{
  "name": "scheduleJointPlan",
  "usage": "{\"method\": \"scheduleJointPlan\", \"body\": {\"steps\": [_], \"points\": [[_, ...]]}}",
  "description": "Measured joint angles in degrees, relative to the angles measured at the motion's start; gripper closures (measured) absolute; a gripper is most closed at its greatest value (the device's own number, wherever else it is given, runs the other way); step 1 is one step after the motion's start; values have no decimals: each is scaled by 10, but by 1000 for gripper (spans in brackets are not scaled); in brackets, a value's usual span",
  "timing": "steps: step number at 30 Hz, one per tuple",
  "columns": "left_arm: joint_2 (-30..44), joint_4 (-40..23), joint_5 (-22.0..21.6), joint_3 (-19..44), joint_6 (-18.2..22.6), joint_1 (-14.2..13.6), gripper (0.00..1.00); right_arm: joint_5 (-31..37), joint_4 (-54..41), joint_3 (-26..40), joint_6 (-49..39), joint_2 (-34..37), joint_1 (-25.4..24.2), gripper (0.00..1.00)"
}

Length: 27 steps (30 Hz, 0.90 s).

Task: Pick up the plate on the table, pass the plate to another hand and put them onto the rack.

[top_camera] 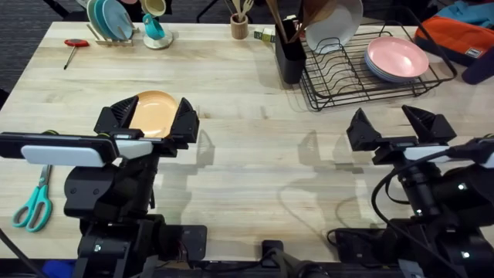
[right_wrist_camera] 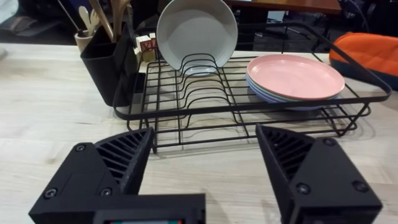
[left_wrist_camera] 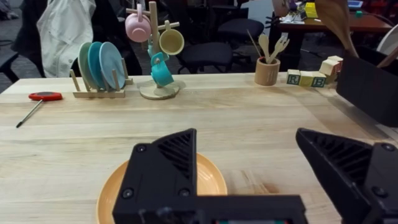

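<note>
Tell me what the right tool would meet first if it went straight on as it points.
Probably the front rail of the black wire rack, dead ahead of the open right tool. Only bare table lies between, though the depth is unclear.

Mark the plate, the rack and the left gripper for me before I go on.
plate [top_camera: 152, 110]: overhead view, on its bare orange middle.
rack [right_wrist_camera: 186, 102]: right wrist view, on the upright wire slots.
left gripper [top_camera: 147, 121]: overhead view, midway between its two open fingertips, above the plate.
</note>
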Motion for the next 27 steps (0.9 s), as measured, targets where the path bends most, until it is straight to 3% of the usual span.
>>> {"method": "scheduleJointPlan", "body": {"steps": [22,27], "points": [[0,-12,1,0,0,0,7,4,-14,3,1,0,-1,9],[0,-53,12,10,0,0,7,2,-60,23,26,0,-1,9]]}}
